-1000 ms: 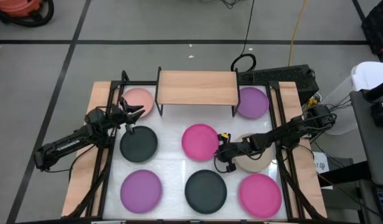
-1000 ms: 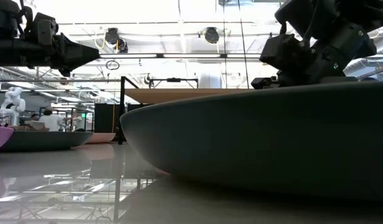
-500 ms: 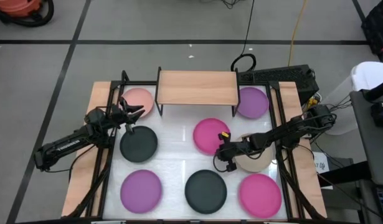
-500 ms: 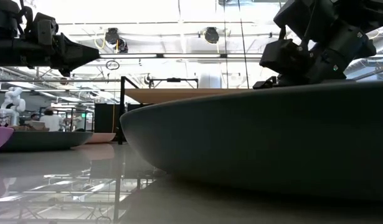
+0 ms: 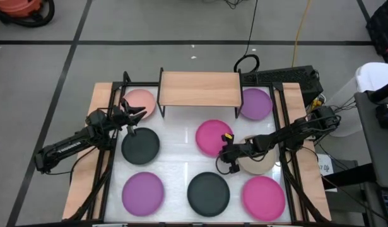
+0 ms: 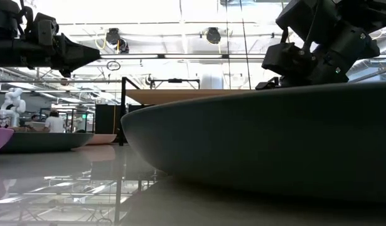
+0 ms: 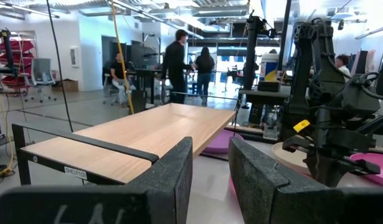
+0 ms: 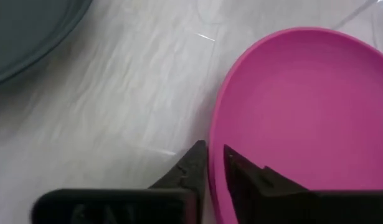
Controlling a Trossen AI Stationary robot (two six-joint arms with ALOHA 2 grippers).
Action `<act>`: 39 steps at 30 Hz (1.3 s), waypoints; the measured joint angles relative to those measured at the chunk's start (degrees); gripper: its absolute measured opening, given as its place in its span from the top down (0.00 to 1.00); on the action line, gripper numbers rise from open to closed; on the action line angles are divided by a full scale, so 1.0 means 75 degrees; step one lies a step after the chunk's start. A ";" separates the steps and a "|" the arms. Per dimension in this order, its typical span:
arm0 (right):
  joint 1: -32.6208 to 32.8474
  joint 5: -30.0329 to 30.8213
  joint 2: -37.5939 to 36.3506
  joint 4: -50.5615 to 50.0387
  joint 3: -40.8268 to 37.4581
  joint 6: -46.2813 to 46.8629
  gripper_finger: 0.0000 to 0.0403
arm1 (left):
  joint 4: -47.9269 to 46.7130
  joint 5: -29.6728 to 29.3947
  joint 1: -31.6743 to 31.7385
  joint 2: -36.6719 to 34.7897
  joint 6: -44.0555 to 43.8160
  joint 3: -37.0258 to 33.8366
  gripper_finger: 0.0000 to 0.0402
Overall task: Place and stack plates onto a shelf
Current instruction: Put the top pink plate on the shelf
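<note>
White bench (image 5: pixel 175 148) is carrying round matte plates; right pincer (image 5: pixel 226 153) is gripping the magenta plate's (image 5: pixel 212 137) rim, left pincer (image 5: pixel 134 116) hovering open.

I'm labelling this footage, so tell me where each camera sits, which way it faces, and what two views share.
High view: above the table, straight down; both arms, the right hand at the magenta plate.
Low view: table height, level toward the room; a dark grey plate up close, arms overhead.
Left wrist view: on the left arm, facing the shelf; its open left hand in front.
Right wrist view: on the right arm, looking down; its fingers pinch the magenta plate's rim.
Shared: high and left wrist views both show the shelf.
</note>
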 joint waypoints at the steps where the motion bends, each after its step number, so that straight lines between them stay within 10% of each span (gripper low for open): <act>1: 0.0000 0.0000 0.0000 0.0001 0.0000 -0.0093 0.96 | 0.0000 0.0000 0.0000 0.0000 0.0000 0.0000 0.73; 23: 0.0091 0.0972 -0.2294 0.1060 0.0650 -0.2631 1.00 | 0.0353 0.0009 0.0003 0.0006 -0.0536 0.0000 0.73; 29: -0.1208 0.1102 -0.3555 0.0741 0.0650 -0.3298 1.00 | 0.0703 0.0009 0.0002 0.0000 -0.0698 0.0000 0.73; 39: -0.3915 -0.1096 -0.3475 -0.0462 0.1047 -0.2954 1.00 | 0.1199 0.0006 0.0003 0.0000 -0.0724 0.0000 0.73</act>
